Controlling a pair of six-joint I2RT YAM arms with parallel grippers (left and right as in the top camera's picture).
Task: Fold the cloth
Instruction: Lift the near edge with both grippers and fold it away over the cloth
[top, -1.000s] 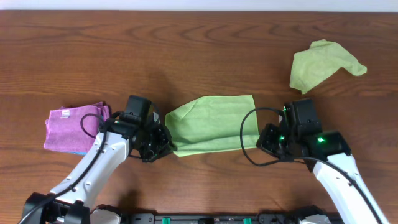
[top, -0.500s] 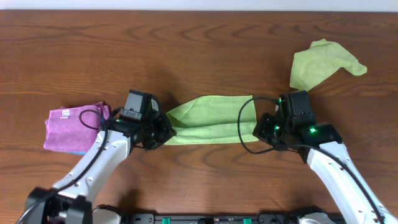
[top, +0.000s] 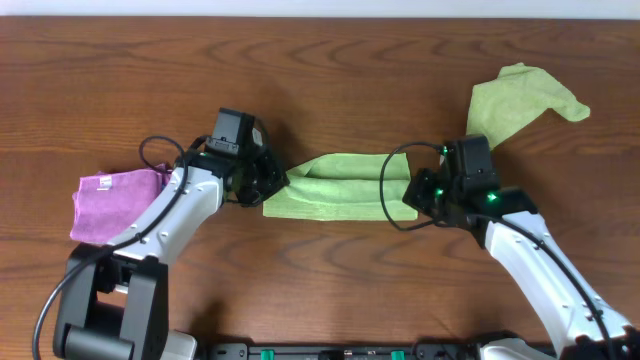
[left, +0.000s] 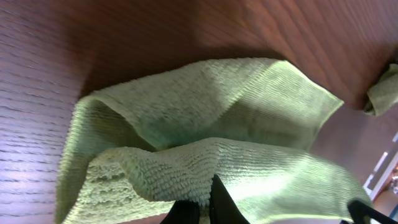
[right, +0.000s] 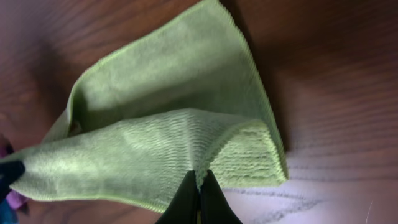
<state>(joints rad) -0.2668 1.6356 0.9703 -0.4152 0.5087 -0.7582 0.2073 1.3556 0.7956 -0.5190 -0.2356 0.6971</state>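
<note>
The green cloth (top: 335, 187) lies in the middle of the desk (top: 330, 70), stretched into a narrow band between my two arms and doubled over along its length. My left jaws are pressed together on its left end. In my left wrist view the dark fingertips (left: 221, 202) pinch the ribbed edge of the upper layer at the bottom of the picture, and the lower layer spreads flat on the wood beyond it, with a shadowed pocket between the two. My right jaws are likewise closed on the right end: in my right wrist view the fingertips (right: 186, 199) meet on the hem where the top layer curls over, and the stacked edges show as a thick fold just to the right of them. From overhead, my left arm (top: 170, 225) reaches in from the lower left and my right arm (top: 530, 250) from the lower right, both wrists low over the desk. A second green cloth (top: 515, 105) sits crumpled at the far right, well apart from the one I hold. A folded purple cloth (top: 110, 205) rests at the left, just beside my left arm.
</note>
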